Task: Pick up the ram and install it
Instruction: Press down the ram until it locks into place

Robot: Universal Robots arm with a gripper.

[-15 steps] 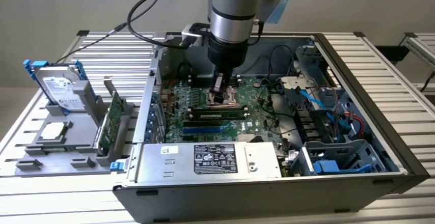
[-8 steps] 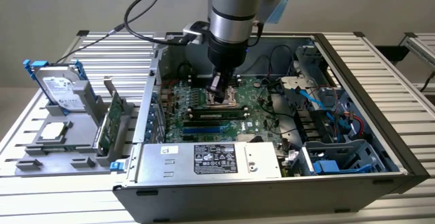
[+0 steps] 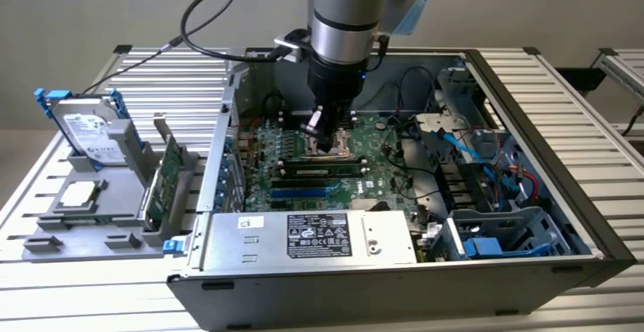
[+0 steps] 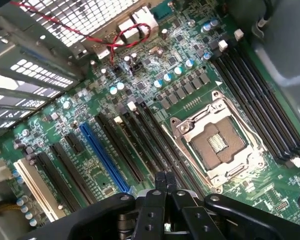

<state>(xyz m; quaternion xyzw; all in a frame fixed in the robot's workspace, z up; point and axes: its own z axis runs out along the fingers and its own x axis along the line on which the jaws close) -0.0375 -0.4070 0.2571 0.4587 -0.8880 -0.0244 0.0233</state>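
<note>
Where the grey robot arm reaches down into the open black computer case (image 3: 563,219), its black end effector (image 3: 320,137) hangs with the fingers pressed together on nothing, just above the green motherboard (image 3: 387,173). In the wrist view the two fingertips (image 4: 165,181) meet over the long black slots beside the open silver processor socket (image 4: 220,145).

The ram (image 3: 324,170), a long, thin green stick with dark chips, stands on edge among the memory slots just beyond the end effector on the side towards the power supply, apart from the fingers. Its long axis runs across the board from the exterior view's left to its right, parallel to the neighbouring slots (whether it is fully seated I cannot tell).

Further out on that side, the silver power supply box (image 3: 241,245) carries a black-and-white label (image 3: 317,235) with rows of print too small to read. A bright blue expansion slot (image 4: 102,155) lies a few slots away from the fingertips.

Well away from the end effector, outside the case on the ribbed aluminium tabletop (image 3: 593,113), a grey holder (image 3: 71,238) carries a silver hard drive with blue rails (image 3: 89,132), its pale label unreadable, and a tall green expansion card (image 3: 161,177) standing upright.
</note>
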